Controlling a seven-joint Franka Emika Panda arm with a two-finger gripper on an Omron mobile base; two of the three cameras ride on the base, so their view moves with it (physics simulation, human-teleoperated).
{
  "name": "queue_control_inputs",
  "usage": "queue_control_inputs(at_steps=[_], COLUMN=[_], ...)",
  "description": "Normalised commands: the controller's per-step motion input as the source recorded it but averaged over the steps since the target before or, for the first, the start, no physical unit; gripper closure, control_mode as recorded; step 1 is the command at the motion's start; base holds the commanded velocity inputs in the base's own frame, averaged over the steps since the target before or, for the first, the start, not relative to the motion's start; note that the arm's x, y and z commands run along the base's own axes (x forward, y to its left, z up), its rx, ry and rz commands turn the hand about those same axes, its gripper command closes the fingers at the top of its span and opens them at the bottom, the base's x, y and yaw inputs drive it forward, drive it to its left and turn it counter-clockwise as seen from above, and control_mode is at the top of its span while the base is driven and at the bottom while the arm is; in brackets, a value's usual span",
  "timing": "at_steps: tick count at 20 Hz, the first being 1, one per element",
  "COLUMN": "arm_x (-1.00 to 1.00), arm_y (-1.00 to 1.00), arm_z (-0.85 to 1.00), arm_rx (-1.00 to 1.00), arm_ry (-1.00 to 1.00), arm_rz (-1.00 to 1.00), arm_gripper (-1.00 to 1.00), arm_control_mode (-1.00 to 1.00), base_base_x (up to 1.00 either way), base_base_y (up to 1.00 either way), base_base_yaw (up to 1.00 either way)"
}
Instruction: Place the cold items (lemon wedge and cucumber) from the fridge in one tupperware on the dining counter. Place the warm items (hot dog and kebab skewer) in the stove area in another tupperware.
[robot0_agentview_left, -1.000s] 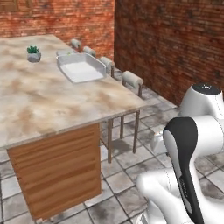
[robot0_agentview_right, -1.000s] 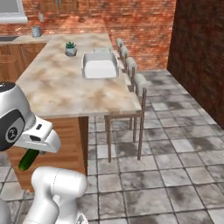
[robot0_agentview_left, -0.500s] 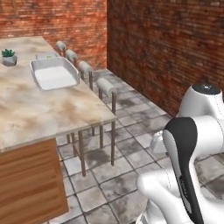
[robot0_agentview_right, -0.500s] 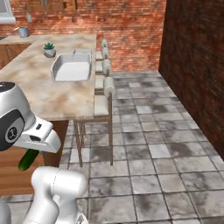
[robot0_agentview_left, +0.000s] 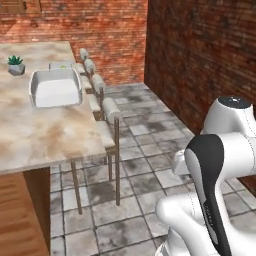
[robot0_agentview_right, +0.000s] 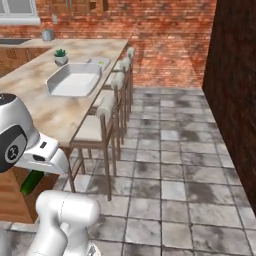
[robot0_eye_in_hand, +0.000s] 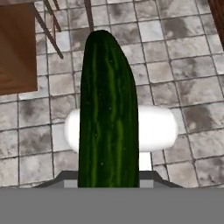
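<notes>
Holding: my gripper (robot0_eye_in_hand: 109, 186) is clamped on the cucumber (robot0_eye_in_hand: 108, 109), which rises lengthwise up the middle of the hand view, dark green with paler streaks, over grey floor tiles.

Cucumber, right base view: the cucumber's lower end (robot0_agentview_right: 31, 182) pokes out below my white wrist, tilted, in front of the wooden base of the dining counter (robot0_agentview_right: 55, 112); I carry it low, beside the counter and not above it.

Dining counter: beige marbled slab; in the left base view its near corner (robot0_agentview_left: 50, 140) sits at the left. Half a second ago more of the slab and its wooden base filled that view; the counter has slid leftward since, so the camera has travelled, not the furniture.

White container: a shallow white rectangular tupperware (robot0_agentview_left: 55, 88) rests on the slab; it lies near the far end (robot0_agentview_right: 74, 80) in the right base view. It now appears larger and nearer than in the earlier frames.

Second container: a smaller pale one (robot0_agentview_right: 99, 62) stands just beyond the first, with something yellow-green inside, too small to identify.

Potted plant: a small green plant in a grey pot (robot0_agentview_left: 15, 65) stands behind the white container.

Stools: a row of padded stools (robot0_agentview_left: 106, 111) lines the counter's edge.

Grip: unchanged from the earlier frames.
</notes>
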Motion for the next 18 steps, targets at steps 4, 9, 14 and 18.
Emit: queue_control_inputs(at_steps=[4,9,14,18], arm_x=[0.0,0.0,0.0,0.0], arm_y=[0.0,0.0,0.0,0.0], arm_z=[0.0,0.0,0.0,0.0], arm_rx=[0.0,0.0,0.0,0.0], arm_ry=[0.0,0.0,0.0,0.0], arm_rz=[0.0,0.0,0.0,0.0], arm_gripper=[1.0,1.0,1.0,1.0], arm_control_mode=[1.0,1.0,1.0,1.0], base_base_x=[0.67,0.59,0.5,0.48], base_base_y=[-1.0,-0.99,-0.91,-0.86], base_base_yaw=[0.46,0.51,0.55,0.58])
